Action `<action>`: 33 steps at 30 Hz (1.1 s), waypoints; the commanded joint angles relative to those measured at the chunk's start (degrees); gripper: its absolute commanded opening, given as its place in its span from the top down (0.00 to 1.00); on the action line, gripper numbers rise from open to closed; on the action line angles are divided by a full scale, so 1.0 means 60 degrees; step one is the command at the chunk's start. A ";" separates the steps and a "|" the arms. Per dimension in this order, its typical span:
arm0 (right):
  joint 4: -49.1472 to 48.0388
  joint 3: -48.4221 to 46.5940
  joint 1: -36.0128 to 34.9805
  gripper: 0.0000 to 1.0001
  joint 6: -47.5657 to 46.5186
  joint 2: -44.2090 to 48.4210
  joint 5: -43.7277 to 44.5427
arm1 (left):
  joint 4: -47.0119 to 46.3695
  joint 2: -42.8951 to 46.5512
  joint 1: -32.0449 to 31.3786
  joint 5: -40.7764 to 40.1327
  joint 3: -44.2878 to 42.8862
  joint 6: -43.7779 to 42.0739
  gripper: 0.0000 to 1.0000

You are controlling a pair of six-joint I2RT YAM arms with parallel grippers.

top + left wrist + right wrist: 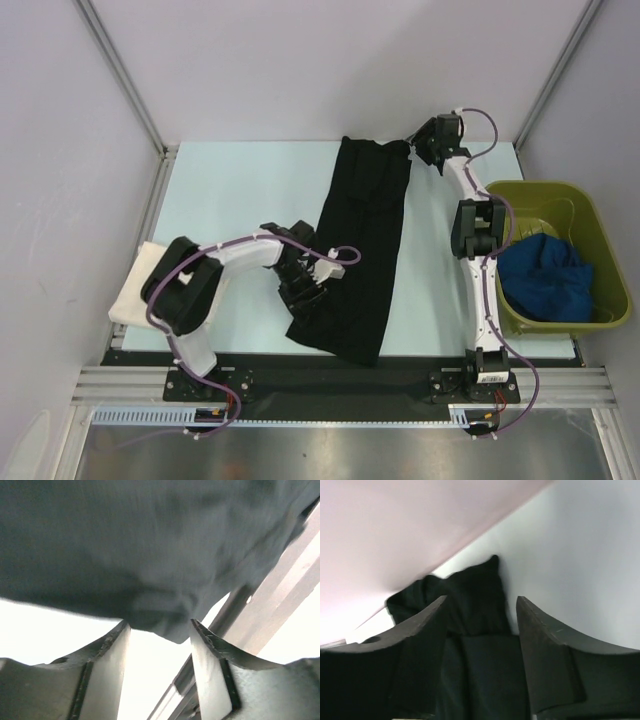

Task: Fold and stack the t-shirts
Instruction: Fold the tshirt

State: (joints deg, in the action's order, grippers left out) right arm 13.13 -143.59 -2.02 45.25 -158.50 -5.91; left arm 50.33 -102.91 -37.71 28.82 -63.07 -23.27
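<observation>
The black t-shirt (360,250) lies as a long folded strip down the middle of the table. My left gripper (301,303) is open at the strip's near left edge; in the left wrist view a corner of the black cloth (150,555) hangs just ahead of the gripper (160,626), between its fingertips. My right gripper (422,152) is open at the strip's far right corner; in the right wrist view the gripper (480,602) stands over the bunched black cloth (475,605). The cream t-shirt (138,285) lies folded at the left edge. The blue t-shirt (545,275) lies crumpled in the bin.
The olive-green plastic bin (600,235) stands at the right edge of the table, beside the right arm. Metal frame posts and walls close in the back and sides. A black rail (340,380) runs along the near edge by the arm bases.
</observation>
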 commanded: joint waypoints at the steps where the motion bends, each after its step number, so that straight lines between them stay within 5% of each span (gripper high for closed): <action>1: -0.0137 0.0083 0.0029 0.37 -0.1022 0.2054 0.0312 | 0.0152 0.1388 -0.0013 -0.0846 0.0549 -0.0633 0.43; 7: 0.1267 0.0711 -0.0395 0.34 -0.2048 0.3997 0.0326 | 0.0225 0.3073 -0.0013 -0.2882 0.1165 -0.1467 0.37; 11: 0.2410 0.3966 -0.0805 0.34 -0.2706 0.6381 0.0588 | -0.0008 0.5191 -0.0013 -0.3514 0.2172 -0.2842 0.37; 18: 0.3304 1.0272 -0.2151 0.35 -0.2988 1.1425 0.0575 | -0.1954 0.8607 -0.0568 -0.1890 0.4283 -0.8358 0.28; 22: 0.4622 1.3477 -0.3454 0.37 -0.2213 1.3361 0.0429 | -0.2996 0.8380 -0.1666 -0.1859 0.5120 -0.9598 0.26; 27: 0.5005 1.6076 -0.5622 0.40 -0.0631 1.5325 0.0004 | -0.3451 0.7236 -0.2590 -0.1844 0.5091 -0.9101 0.27; 33: 0.3602 1.8013 -0.7701 0.38 0.1537 1.6104 -0.0757 | -0.3890 0.7206 -0.3279 -0.1844 0.5940 -0.9438 0.27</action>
State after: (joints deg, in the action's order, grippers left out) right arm 40.58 -37.89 -43.92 45.54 -62.39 -7.33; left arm 29.65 -60.47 -55.59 15.44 -29.71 -76.69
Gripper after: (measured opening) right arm 0.612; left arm 0.733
